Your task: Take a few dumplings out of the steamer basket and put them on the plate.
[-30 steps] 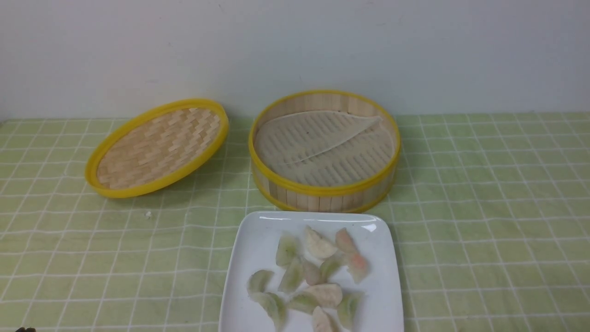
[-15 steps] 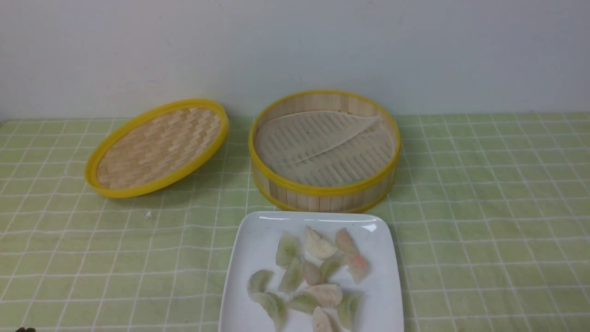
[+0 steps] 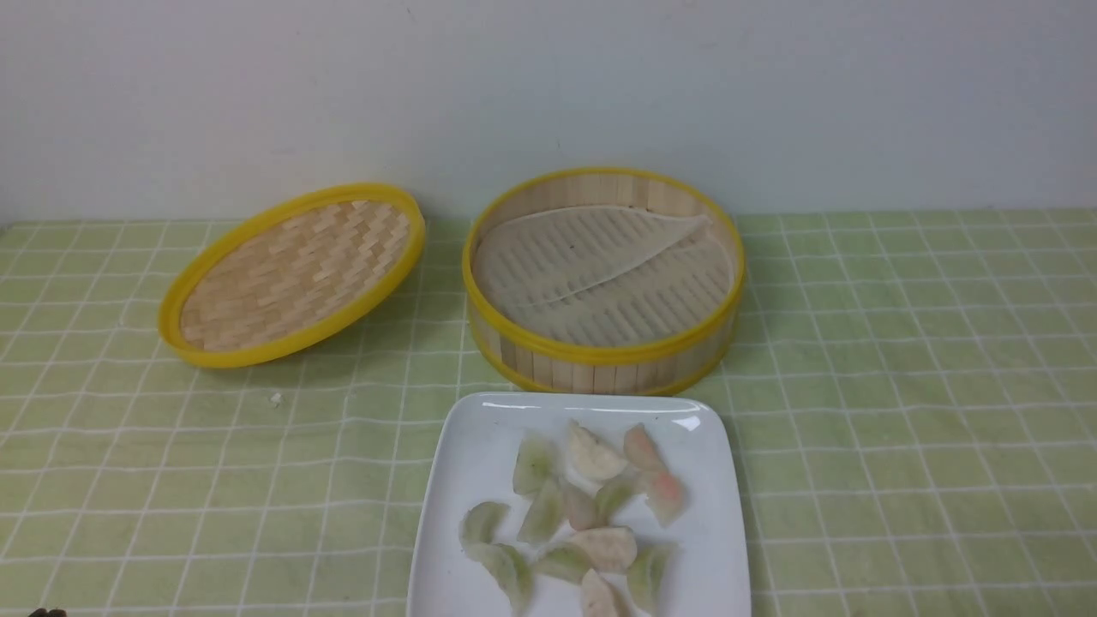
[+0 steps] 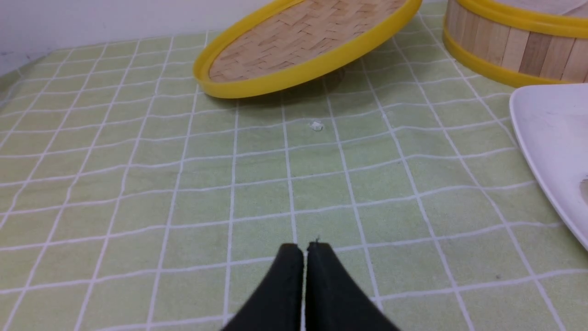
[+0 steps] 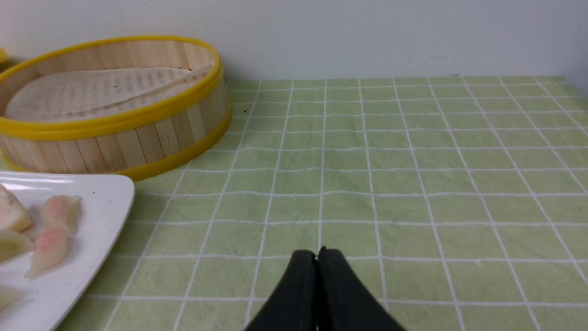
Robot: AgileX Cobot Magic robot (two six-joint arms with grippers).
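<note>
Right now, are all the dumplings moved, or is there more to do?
Looks done: the steamer basket holds only its liner, and the dumplings lie on the plate. Nothing in hand: the left gripper and right gripper are shut and empty. Nothing visibly left.

We find no words, labels, brand marks or numbers that can be read in any of the views. The plate [image 3: 720, 480], the steamer basket [image 3: 600, 364] and the lid [image 3: 291, 274] carry no print, and the checked tablecloth [image 3: 900, 386] shows only white grid lines. A tiny white speck [image 4: 316, 125] on the cloth may be a crumb; it is too small to tell.
</note>
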